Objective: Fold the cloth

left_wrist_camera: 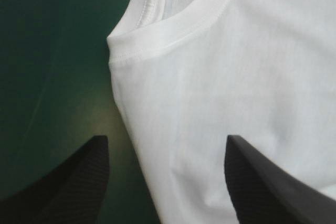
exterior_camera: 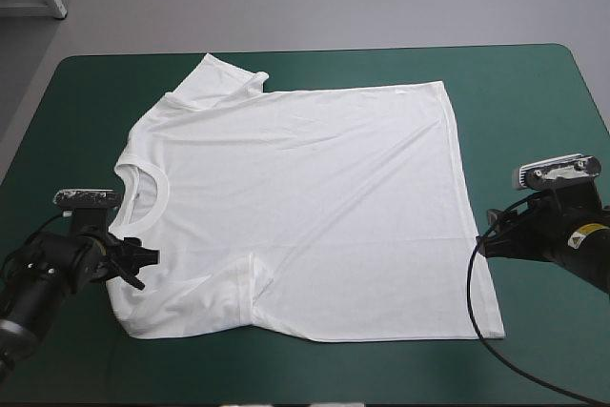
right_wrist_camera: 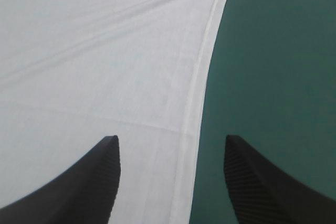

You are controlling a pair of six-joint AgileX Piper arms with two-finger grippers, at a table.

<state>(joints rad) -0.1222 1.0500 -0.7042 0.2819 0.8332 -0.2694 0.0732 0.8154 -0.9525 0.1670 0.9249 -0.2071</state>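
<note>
From above, shows the T-shirt (exterior_camera: 305, 207) spread flat on the teal-green cover (exterior_camera: 86, 111), left gripper (exterior_camera: 143, 269) by its collar, right gripper (exterior_camera: 480, 243) by its hem. Left wrist: fingers (left_wrist_camera: 79, 182) parted astride its shoulder edge, possibly touching. Right wrist: parted astride its hem.

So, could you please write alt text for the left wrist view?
The white T-shirt lies flat on the teal-green cover, its round collar ahead of the left gripper. Its black fingers stand open, straddling the shirt's edge.
</note>
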